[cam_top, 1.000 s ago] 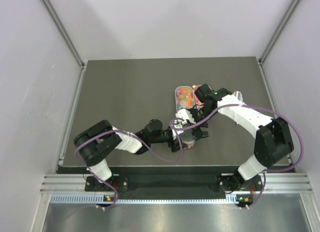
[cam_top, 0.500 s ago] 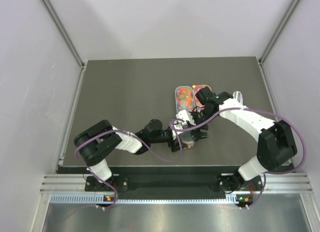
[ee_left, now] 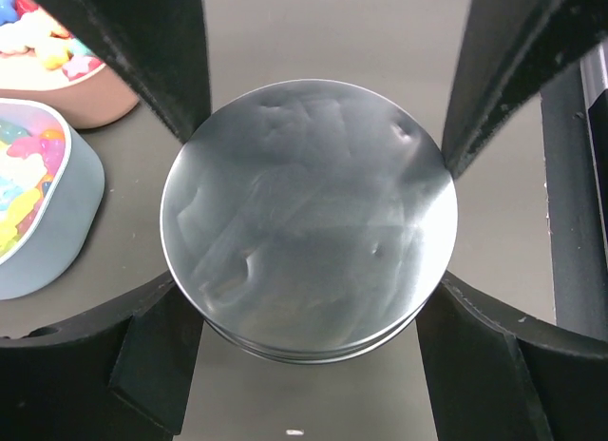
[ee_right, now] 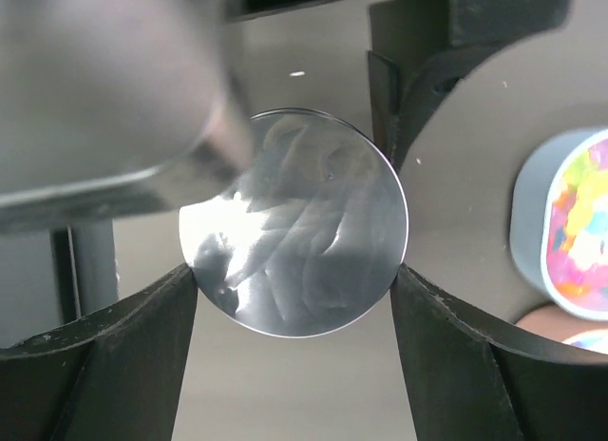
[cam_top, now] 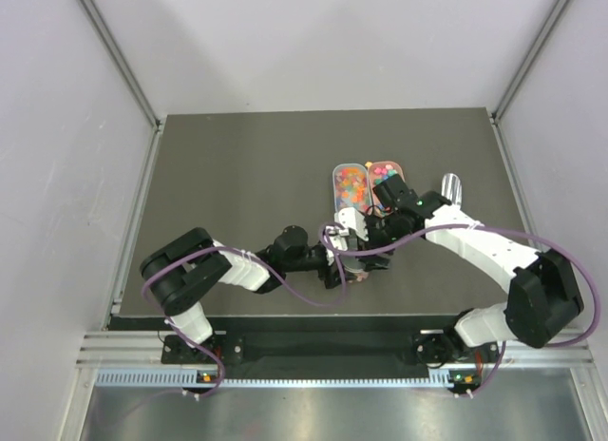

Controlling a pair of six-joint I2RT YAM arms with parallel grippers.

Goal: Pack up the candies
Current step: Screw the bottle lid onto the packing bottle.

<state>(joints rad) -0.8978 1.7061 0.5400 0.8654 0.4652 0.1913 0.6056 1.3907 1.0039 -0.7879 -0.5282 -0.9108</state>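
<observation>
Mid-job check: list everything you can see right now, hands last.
candies: many, mixed pink, yellow, green, orange and blue; in both tubs
grey tub: 1, grey; mid-table, just beyond the cup
pink tub: 1, pink; beside the grey tub, on its right
cup: 1, clear, round, top closed; between both hands
scoop: 1, clear; on the table, right of the tubs
table: 1, dark grey; under everything
left hand: 1, black fingers; gripping the cup's sides
right hand: 1, black fingers; either side of the cup's top, grip unclear
</observation>
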